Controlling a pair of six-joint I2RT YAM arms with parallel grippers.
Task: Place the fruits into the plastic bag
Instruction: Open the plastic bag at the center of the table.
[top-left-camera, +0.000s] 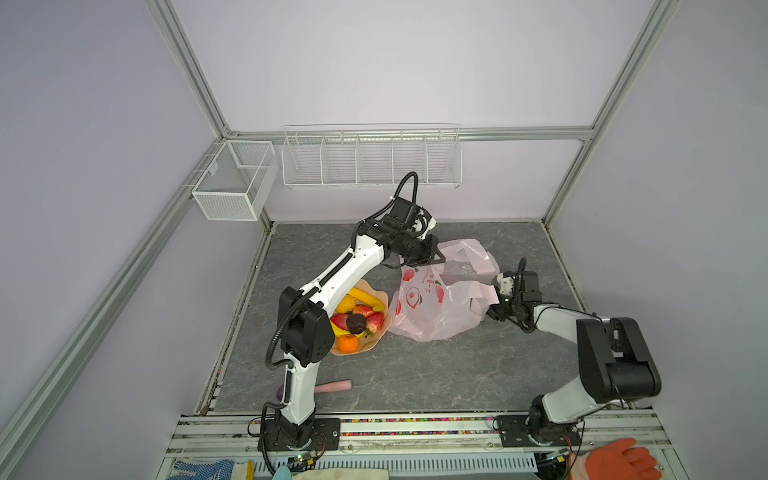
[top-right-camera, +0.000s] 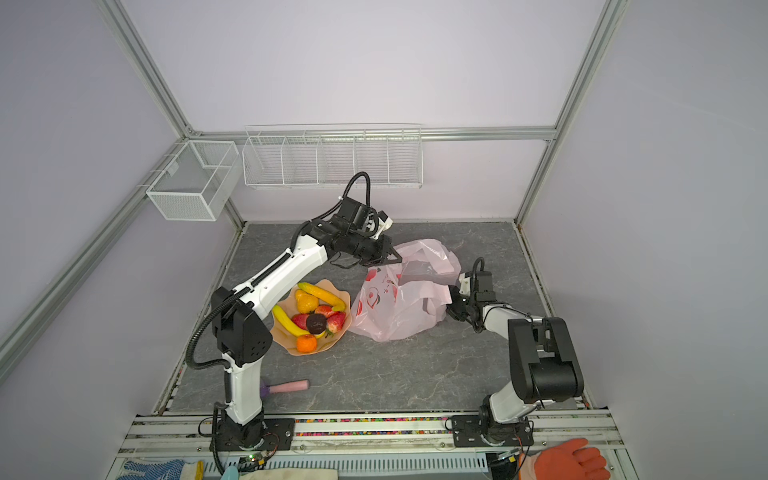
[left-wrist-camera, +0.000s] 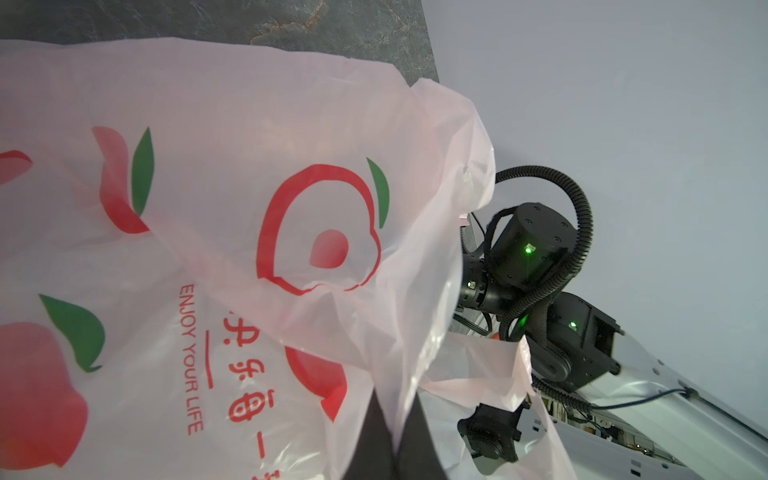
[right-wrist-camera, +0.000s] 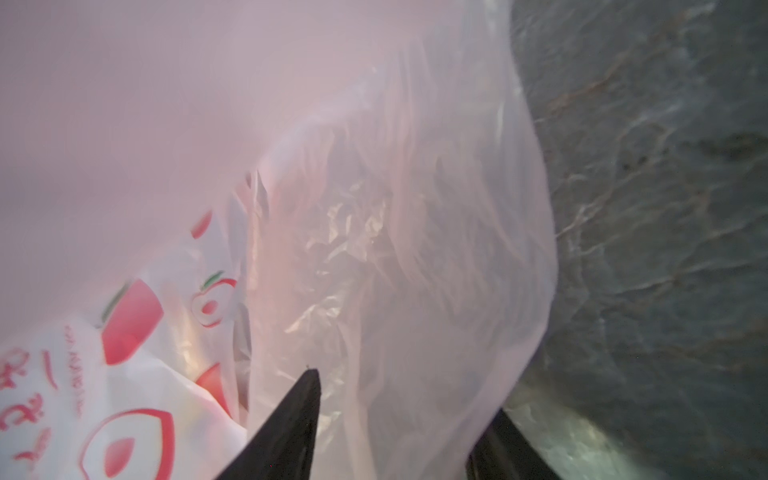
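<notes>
Opening bag: left gripper (top-left-camera: 437, 261) pinches thin pink apple-printed plastic bag (top-left-camera: 436, 316); right gripper (right-wrist-camera: 405, 395), fingers apart, straddles its film. Next, likely: clamp, spread mouth for toy fruits (top-left-camera: 357, 316).

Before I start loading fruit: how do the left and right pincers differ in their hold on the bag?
The left pincer is shut, pinching the plastic bag; the right pincer has its fingers apart with film between them, not clamped. The left pincer works the bag's far edge; the right pincer sits at the edge nearer its own arm's base. Both are at the bag's mouth, and neither holds any of the fruits.
</notes>
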